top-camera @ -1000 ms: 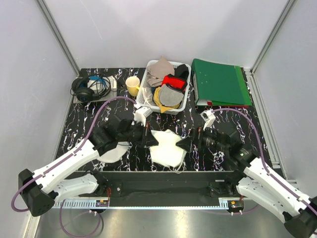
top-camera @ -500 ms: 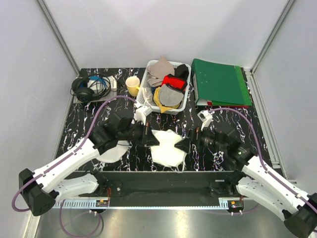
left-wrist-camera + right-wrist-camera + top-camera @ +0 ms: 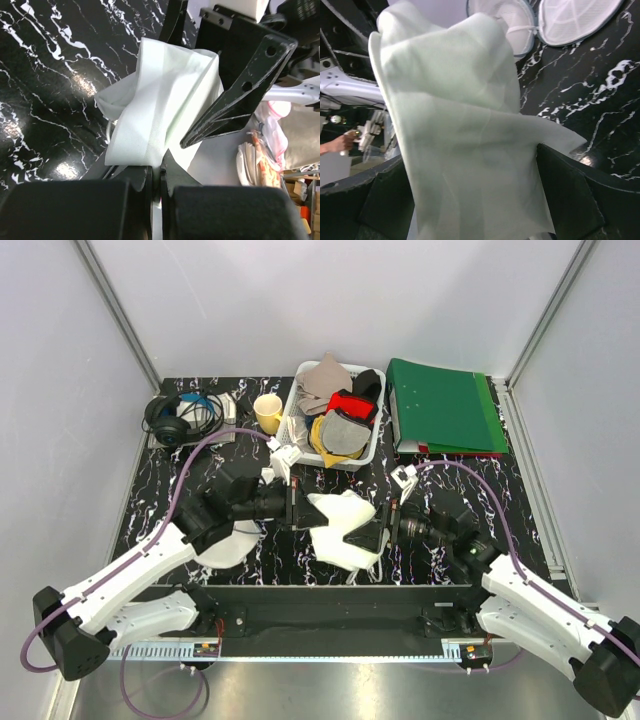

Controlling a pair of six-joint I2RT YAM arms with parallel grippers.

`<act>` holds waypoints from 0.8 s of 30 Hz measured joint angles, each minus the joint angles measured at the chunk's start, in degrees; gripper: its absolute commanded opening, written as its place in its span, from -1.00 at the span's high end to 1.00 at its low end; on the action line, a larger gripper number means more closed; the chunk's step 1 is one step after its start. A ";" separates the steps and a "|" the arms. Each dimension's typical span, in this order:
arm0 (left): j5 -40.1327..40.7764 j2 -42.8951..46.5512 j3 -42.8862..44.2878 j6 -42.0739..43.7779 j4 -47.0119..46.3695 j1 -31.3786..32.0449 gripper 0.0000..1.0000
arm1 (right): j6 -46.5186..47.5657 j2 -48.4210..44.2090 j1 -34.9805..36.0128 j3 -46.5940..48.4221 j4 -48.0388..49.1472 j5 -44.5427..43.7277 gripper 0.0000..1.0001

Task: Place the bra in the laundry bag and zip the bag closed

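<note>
The bra [image 3: 342, 528] is a white, crumpled fabric piece held up off the black marbled table at the centre. My left gripper [image 3: 297, 508] is shut on the bra's left edge; in the left wrist view its jaws [image 3: 159, 167] pinch the cloth [image 3: 155, 110]. My right gripper [image 3: 385, 527] stands open at the bra's right side. In the right wrist view the fabric [image 3: 465, 130] hangs between its spread fingers [image 3: 570, 195]. The laundry bag [image 3: 226, 546], white and round, lies at the left, partly hidden under my left arm. Its mesh halves [image 3: 577, 20] lie open.
A white lattice basket [image 3: 292, 418] holding grey, red and yellow garments stands at the back centre. A yellow cup [image 3: 267, 412] and headphones [image 3: 178, 420] are to its left. A green binder [image 3: 445, 405] lies at the back right.
The left gripper has lifted the bra and carried it slightly back and right. The right gripper has moved left, so its open fingers now stand round the bra's right side.
</note>
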State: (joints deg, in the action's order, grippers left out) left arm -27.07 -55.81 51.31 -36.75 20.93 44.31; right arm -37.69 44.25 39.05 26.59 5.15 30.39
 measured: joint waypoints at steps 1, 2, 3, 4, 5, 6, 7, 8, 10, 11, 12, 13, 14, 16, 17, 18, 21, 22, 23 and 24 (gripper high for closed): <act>-0.11 0.00 -0.07 -0.37 -0.59 0.00 1.00 | -0.94 0.00 0.02 -0.42 1.14 0.52 -0.99; -0.15 0.00 -0.15 -0.59 -1.05 0.00 1.00 | -1.86 0.00 0.07 -0.74 2.14 0.90 -0.99; -0.15 0.00 -0.26 -0.87 -1.60 -0.04 1.00 | -2.54 0.00 0.09 -1.03 3.17 1.20 -0.99; -0.13 0.07 -0.35 -1.14 -1.84 -0.04 1.00 | -3.61 0.00 0.11 -1.31 4.39 1.64 -0.97; -0.13 0.13 -0.44 -1.36 -2.08 -0.04 1.00 | -4.76 0.02 0.17 -1.66 5.92 2.19 -0.93; -0.13 0.26 -0.59 -1.62 -2.54 -0.04 1.00 | -5.77 0.09 0.26 -2.05 7.54 2.56 -0.85; -0.11 0.46 -0.90 -1.97 -3.23 -0.07 1.00 | -6.88 0.13 0.31 -2.43 9.11 3.04 -0.82; -0.11 0.66 -1.22 -2.34 -3.87 -0.11 1.00 | -7.98 0.24 0.33 -2.80 10.73 3.48 -0.76; 0.02 0.83 -1.51 -2.80 -4.57 -0.11 1.00 | -9.97 0.63 0.33 -3.28 13.40 3.87 -0.60; 0.13 0.94 -1.66 -2.93 -4.79 -0.11 1.00 | -11.02 0.92 0.33 -3.48 14.71 4.02 -0.50; 0.28 1.05 -1.90 -3.08 -5.05 -0.11 1.00 | -11.87 1.14 0.35 -3.61 15.69 4.17 -0.37; 0.35 1.16 -2.23 -3.30 -5.35 -0.13 1.00 | -12.85 1.40 0.35 -3.82 17.07 4.37 -0.14; 0.48 1.29 -2.54 -3.45 -5.57 -0.13 1.00 | -13.79 1.64 0.35 -4.02 18.23 4.66 0.00; 0.66 1.49 -3.19 -3.82 -5.95 -0.13 1.00 | -15.37 2.01 0.39 -4.35 19.91 4.81 0.36; 0.74 1.53 -3.32 -3.87 -5.99 -0.13 0.96 | -15.82 2.16 0.39 -4.48 20.41 4.81 0.51; 0.92 1.62 -3.50 -3.89 -6.08 -0.13 0.86 | -16.35 2.36 0.39 -4.63 20.90 4.81 0.56; 1.64 2.60 -4.15 -4.22 -6.03 -0.13 0.09 | -17.81 3.10 0.39 -5.27 21.99 4.57 0.85; 1.97 2.95 -4.24 -3.80 -5.99 -0.13 -0.11 | -18.23 3.43 0.42 -5.40 22.08 4.31 0.95; 2.93 3.41 -4.24 -4.07 -5.62 -0.13 -0.39 | -18.62 3.80 0.42 -5.46 22.18 3.96 1.00; 4.39 4.20 -4.24 -4.11 -4.66 -0.13 -0.63 | -18.80 4.11 0.42 -5.49 22.23 3.54 1.00</act>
State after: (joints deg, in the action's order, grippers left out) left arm -22.68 -51.62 47.07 -40.86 16.27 44.18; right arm -56.49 48.36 39.46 21.10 27.38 33.93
